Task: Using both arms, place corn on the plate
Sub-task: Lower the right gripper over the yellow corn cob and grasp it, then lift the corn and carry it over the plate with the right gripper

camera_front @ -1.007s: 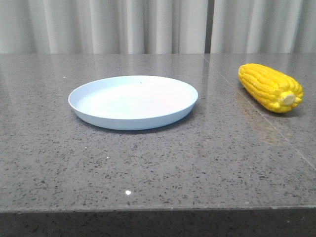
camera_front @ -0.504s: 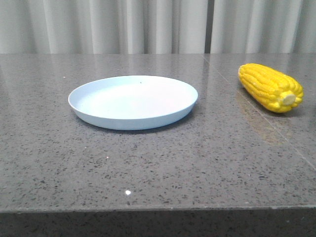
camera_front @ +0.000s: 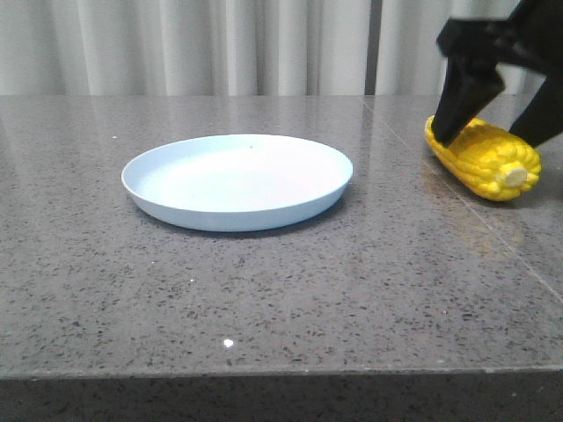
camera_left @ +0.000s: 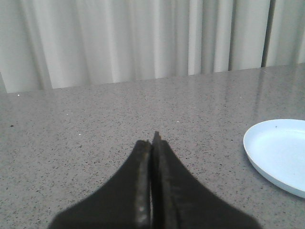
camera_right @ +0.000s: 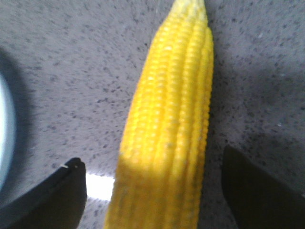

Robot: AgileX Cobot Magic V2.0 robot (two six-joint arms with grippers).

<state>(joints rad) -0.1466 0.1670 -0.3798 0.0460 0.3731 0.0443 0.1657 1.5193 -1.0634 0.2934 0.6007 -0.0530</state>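
While straddling corn (camera_front: 482, 156) with fingers spread wide, right hand (camera_front: 498, 123) not yet gripping; risks rolling cob off line if one finger (camera_right: 52, 193) touches first; lies on worktop (camera_front: 352, 290) well right of plate (camera_front: 237, 181); long axis diagonal, pale stub toward camera, taper pointing back-left; left hand (camera_left: 152, 143) pinched closed, holding nothing.

Black all over. Right tool (camera_front: 494, 114): big, dark and pointy, with flat, sharp-cornered fingers (camera_right: 62, 193), plain and a bit shiny. Left tool (camera_left: 153, 143): two long black fingers (camera_left: 141, 191), wide low down, thin at the tips, edges dull grey.
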